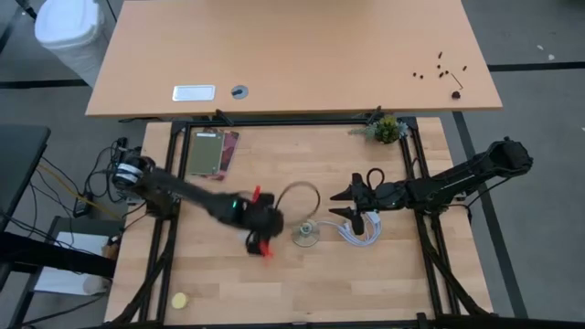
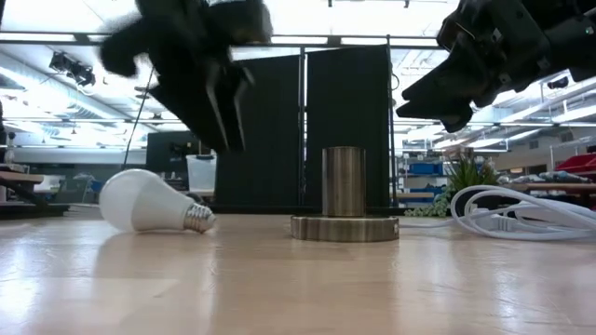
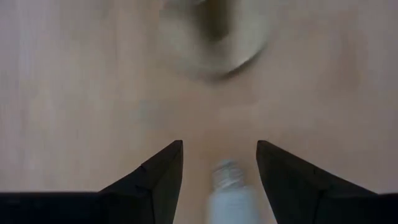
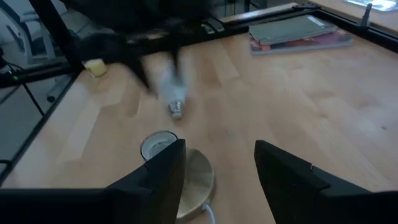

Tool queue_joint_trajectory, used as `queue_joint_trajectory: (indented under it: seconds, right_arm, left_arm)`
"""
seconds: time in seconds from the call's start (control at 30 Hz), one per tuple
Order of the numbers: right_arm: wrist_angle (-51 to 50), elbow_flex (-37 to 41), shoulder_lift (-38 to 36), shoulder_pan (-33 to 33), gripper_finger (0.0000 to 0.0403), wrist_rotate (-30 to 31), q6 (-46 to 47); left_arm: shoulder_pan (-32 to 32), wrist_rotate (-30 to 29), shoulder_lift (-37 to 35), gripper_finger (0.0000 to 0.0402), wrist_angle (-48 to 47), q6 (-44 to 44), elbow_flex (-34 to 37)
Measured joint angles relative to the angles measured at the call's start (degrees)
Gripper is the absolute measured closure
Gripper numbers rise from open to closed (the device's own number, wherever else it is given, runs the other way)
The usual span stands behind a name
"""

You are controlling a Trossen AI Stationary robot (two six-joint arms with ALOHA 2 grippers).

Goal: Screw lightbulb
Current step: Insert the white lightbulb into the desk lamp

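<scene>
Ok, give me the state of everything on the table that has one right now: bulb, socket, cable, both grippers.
lightbulb: lying on its side, not screwed in
socket: upright, empty
white cable: coiled beside the socket
left gripper: open, above the lightbulb, not gripping
right gripper: open, empty, to the right of the socket

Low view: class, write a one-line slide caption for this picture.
Lightbulb lies on its side on the table beside the upright socket; the left tool hangs open above it.
</scene>
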State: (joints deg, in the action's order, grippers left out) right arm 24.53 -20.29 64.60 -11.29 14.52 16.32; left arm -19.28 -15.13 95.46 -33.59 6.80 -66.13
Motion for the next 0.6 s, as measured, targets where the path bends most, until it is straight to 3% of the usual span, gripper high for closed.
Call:
queue_joint_trajectory:
  seconds: [0.27,0.43,0.6]
  right_arm:
    - [0.3,0.0,0.0,0.0,0.0201,0.0,-0.3]
    - [1.9,0.0,0.0,0.0,0.0201,0.0,-0.4]
    - [2.8,0.0,0.0,0.0,0.0201,0.0,-0.1]
  left_arm:
    - [-13.6,-14.8,0.6,0.0193,-6.6,19.8,0.0]
    - [-17.5,-17.4,2.1,0.0193,-11.3,28.4,0.0]
    - [-18.2,-18.1,6.2,0.0193,-11.8,30.6,0.0]
